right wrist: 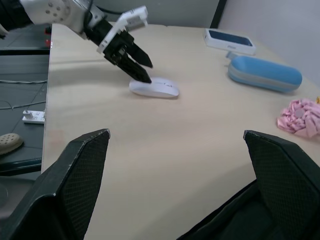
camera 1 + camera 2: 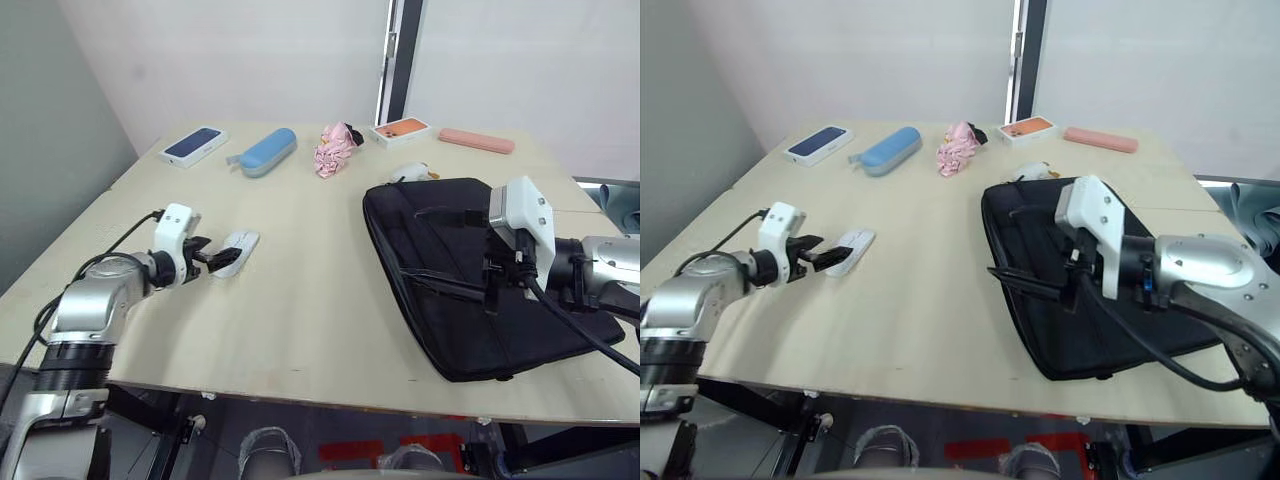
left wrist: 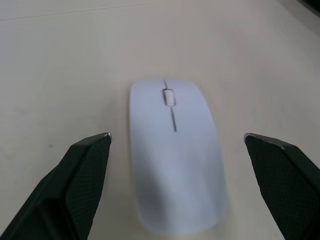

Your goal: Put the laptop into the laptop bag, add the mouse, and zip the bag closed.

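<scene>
Black, textured fingers [image 3: 80, 185] of the left gripper [image 3: 177, 140] stand wide apart on either side of the flat, smooth white oval mouse [image 3: 175, 160], which lies on the pale wooden table [image 2: 300, 300] between them — neither finger touches it. Its scroll wheel and a thin centre seam face up; no logo or lettering can be read on its shell. From the head views, this gripper reaches the mouse from the table's left side, its tips at the mouse's near end.

Over on the right, the right gripper [image 1: 175, 145] has its two fingers spread just as wide, holding nothing, above the near left part of the large flat black fabric laptop bag [image 2: 450, 290]. That bag lies flat on the right half of the table, its looped handles and straps lying on top of it; whether its zipper is open I cannot tell.

Behind the bag's far edge, touching it, sits a small white plump object with a bit of orange [image 2: 412, 172]. Along the far side of the table, from left to right: a white box with a dark blue phone picture on its lid [image 2: 194, 146], a light blue oblong case [image 2: 268, 151], a crumpled pink cloth [image 2: 337, 149], a white box with an orange phone picture [image 2: 401, 130], and a salmon-pink flat case [image 2: 477, 141] — any print on the boxes is too small to read.
</scene>
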Robot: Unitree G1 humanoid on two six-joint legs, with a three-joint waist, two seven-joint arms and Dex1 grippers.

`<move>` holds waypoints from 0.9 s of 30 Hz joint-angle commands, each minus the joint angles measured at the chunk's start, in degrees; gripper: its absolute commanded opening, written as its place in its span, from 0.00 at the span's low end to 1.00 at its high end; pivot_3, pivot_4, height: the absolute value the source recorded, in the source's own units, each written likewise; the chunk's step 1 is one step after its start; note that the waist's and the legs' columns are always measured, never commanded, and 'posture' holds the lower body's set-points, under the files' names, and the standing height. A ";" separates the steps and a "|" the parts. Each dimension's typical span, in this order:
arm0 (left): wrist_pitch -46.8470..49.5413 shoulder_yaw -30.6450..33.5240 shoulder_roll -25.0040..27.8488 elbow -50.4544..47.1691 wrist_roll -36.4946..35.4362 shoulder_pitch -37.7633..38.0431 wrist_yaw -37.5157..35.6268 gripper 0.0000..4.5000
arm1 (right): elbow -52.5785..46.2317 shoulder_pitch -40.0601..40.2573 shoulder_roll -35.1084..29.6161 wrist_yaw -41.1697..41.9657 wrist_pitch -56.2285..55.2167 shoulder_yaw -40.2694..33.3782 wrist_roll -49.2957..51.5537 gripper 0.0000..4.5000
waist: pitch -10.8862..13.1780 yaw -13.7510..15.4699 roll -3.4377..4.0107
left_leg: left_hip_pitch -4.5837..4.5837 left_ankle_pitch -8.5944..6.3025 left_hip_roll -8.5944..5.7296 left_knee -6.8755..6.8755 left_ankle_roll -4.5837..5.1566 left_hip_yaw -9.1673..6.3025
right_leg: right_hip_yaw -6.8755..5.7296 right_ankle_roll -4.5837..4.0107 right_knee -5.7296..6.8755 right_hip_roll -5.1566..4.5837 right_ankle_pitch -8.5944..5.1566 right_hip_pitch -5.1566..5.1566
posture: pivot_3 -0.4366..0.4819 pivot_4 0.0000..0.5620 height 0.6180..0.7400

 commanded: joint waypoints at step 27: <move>-11.06 -5.30 -2.42 16.65 9.58 -3.72 -0.62 0.64 | -3.36 1.84 -2.11 -7.46 0.08 -1.90 4.71 1.00 | -0.17 -0.46 0.15 | 0.11 0.02 -0.02 -0.11 -0.06 0.10 | 0.12 0.17 -0.12 -0.01 0.13 0.04 | 0.48 0.27 1.00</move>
